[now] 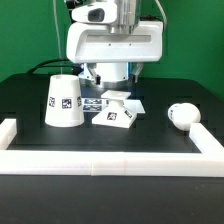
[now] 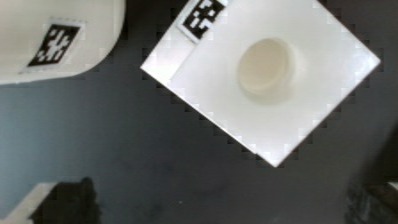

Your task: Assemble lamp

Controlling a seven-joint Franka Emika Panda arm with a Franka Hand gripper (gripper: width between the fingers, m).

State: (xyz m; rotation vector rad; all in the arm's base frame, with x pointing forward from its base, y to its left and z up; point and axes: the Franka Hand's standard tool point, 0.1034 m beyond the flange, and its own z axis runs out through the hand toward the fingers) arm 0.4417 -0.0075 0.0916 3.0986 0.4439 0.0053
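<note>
The white cone shade (image 1: 63, 103) stands on the black table at the exterior view's left, with a tag on its side. The flat angular base (image 1: 119, 111) lies in the middle. The round bulb (image 1: 183, 115) lies at the exterior view's right. My gripper (image 1: 108, 78) hangs above and just behind the base. In the wrist view the base (image 2: 267, 100) shows its round socket (image 2: 262, 68) and a tag, with the shade (image 2: 50, 42) beside it. My gripper (image 2: 222, 205) is open and empty, with dark fingertips (image 2: 63, 200) wide apart over bare table.
A white rail (image 1: 105, 165) runs along the table's front and up both sides. The marker board (image 1: 93, 101) lies behind the base. The big white robot pedestal (image 1: 112, 45) stands behind.
</note>
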